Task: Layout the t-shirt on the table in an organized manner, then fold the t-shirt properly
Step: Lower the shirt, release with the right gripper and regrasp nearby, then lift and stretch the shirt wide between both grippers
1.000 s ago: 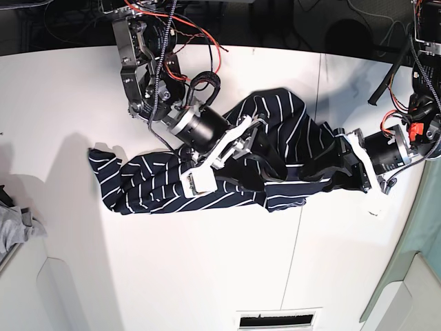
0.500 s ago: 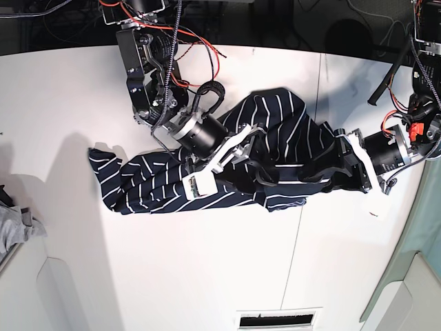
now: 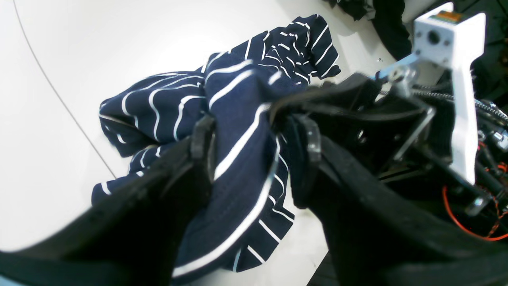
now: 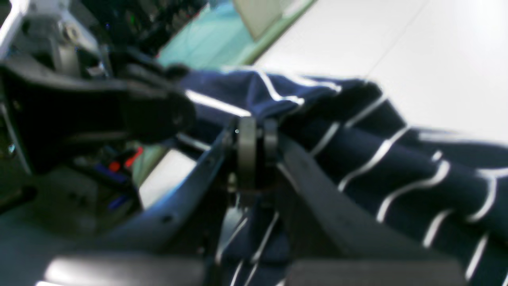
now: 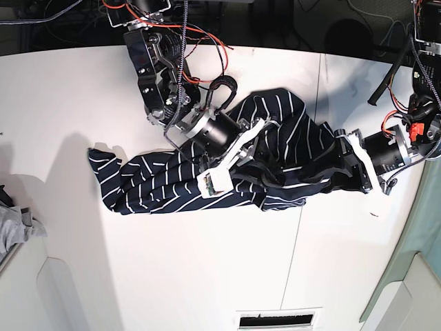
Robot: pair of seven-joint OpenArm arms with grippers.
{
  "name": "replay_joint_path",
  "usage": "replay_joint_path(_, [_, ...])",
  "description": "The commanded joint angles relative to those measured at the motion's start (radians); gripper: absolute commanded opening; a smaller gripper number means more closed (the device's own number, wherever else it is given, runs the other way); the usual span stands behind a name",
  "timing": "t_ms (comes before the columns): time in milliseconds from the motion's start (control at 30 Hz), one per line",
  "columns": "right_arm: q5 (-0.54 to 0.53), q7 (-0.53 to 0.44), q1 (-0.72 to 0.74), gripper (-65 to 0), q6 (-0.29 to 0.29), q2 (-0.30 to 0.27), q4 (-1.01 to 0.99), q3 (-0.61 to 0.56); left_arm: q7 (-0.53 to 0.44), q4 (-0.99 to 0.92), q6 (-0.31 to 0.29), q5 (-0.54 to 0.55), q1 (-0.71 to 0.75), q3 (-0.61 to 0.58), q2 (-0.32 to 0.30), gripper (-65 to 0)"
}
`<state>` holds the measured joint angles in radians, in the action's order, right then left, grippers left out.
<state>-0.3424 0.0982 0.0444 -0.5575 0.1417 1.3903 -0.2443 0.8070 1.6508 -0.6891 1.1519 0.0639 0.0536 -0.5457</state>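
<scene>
The dark navy t-shirt (image 5: 158,179) with thin white stripes lies crumpled across the middle of the white table (image 5: 207,276). One end is spread out to the left and the other is bunched at the right. My right gripper (image 5: 270,174) is shut on a fold in the shirt's middle. In the right wrist view its fingertips (image 4: 248,155) pinch the striped fabric (image 4: 397,159). My left gripper (image 5: 339,171) is open around the shirt's right end. In the left wrist view a thick bunch of fabric (image 3: 238,131) fills the gap between its black fingers (image 3: 202,139).
A small grey cloth (image 5: 17,224) lies at the table's left edge. A thin dark seam (image 5: 293,262) runs down the table. A vent slot (image 5: 279,319) sits at the front edge. Cables hang at the back (image 5: 200,34). A teal surface (image 5: 420,234) borders the right side.
My right arm has moved to the right in the base view and closed its gripper on the middle fold. The left arm has barely moved.
</scene>
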Motion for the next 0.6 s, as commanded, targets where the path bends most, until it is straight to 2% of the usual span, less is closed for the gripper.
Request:
replay_joint_path(0, [-0.001, -0.034, 0.025, -65.0, -0.015, 0.01, 0.034, -0.002, -0.024, 0.014, -0.009, 0.026, -0.014, 0.008, -0.014, -36.3])
replay_joint_path(167, [0.04, -0.033, 0.059, -65.0, -0.015, 0.01, 0.13, 0.016, -0.025, 0.014, -0.009, 0.014, -0.014, 0.027, -0.015, -19.4])
replay_joint_path(267, [0.04, -0.002, 0.08, -65.0, -0.015, 0.01, 0.197, 0.044, -0.026, 0.014, -0.009, -0.016, -0.014, 0.084, -0.014, -18.8])
replay_joint_path(400, [0.04, 0.04, 0.091, -65.0, -0.014, 0.01, 0.252, 0.098, -0.023, 0.014, -0.009, 0.0, -0.013, 0.188, -0.018, -18.8])
replay_joint_path(567, [0.041, 0.033, 0.134, -65.0, -0.014, 0.01, 0.255, 0.125, 0.069, 0.014, -0.009, 0.067, -0.007, 0.217, -0.019, -18.8])
